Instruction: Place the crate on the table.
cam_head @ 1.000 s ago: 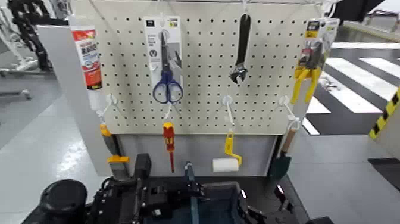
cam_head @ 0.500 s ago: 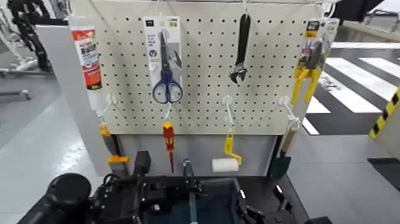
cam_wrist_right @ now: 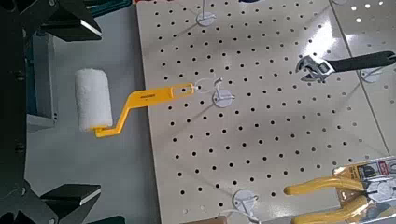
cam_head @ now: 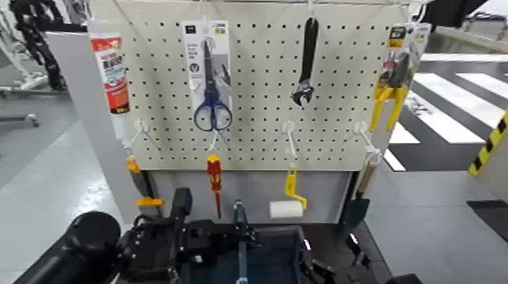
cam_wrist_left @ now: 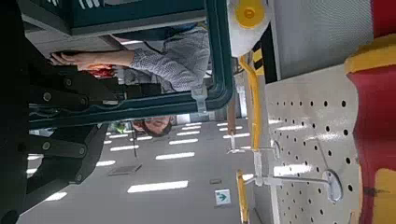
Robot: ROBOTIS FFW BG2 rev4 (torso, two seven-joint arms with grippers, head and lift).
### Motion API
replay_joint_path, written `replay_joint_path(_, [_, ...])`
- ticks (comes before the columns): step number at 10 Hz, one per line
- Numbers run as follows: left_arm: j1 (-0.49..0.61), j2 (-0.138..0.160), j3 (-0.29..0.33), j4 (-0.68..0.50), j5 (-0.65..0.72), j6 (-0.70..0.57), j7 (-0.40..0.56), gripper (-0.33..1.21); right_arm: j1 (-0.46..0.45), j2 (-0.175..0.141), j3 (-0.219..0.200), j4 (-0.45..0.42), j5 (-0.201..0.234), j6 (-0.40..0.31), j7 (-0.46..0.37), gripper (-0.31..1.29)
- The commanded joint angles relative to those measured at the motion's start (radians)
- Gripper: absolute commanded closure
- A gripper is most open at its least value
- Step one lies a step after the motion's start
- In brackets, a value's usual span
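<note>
The dark grey-blue crate shows at the bottom of the head view, its upright handle bar in the middle. My left gripper is at the crate's handle bar. In the left wrist view the handle bar runs between the dark fingers, so that gripper is shut on it. My right gripper sits by the crate's right side, mostly cut off. A strip of the black table shows behind the crate. I cannot tell whether the crate rests on it.
The white pegboard rises just behind the crate with scissors, a wrench, a red screwdriver and a yellow-handled paint roller hanging low near the handle bar. A person's sleeve shows beyond the crate.
My left arm's round joint has risen and moved right at the bottom left. The crate has barely shifted.
</note>
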Motion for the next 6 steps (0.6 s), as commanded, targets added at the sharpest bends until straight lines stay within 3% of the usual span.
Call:
replay_joint_path(1, [-0.028, -0.001, -0.031, 0.041, -0.026, -0.022, -0.036, 1.13, -0.001, -0.002, 0.001, 0.004, -0.002, -0.005, 0.0, 0.15])
replay_joint_path(4, [-0.044, -0.007, -0.065, 0.08, -0.026, -0.052, -0.065, 0.57, -0.002, -0.003, 0.001, 0.005, -0.006, -0.01, 0.0, 0.15])
replay_joint_path(6, [-0.044, -0.012, -0.069, 0.089, -0.026, -0.07, -0.072, 0.47, -0.002, -0.005, 0.001, 0.007, -0.006, -0.008, 0.002, 0.15])
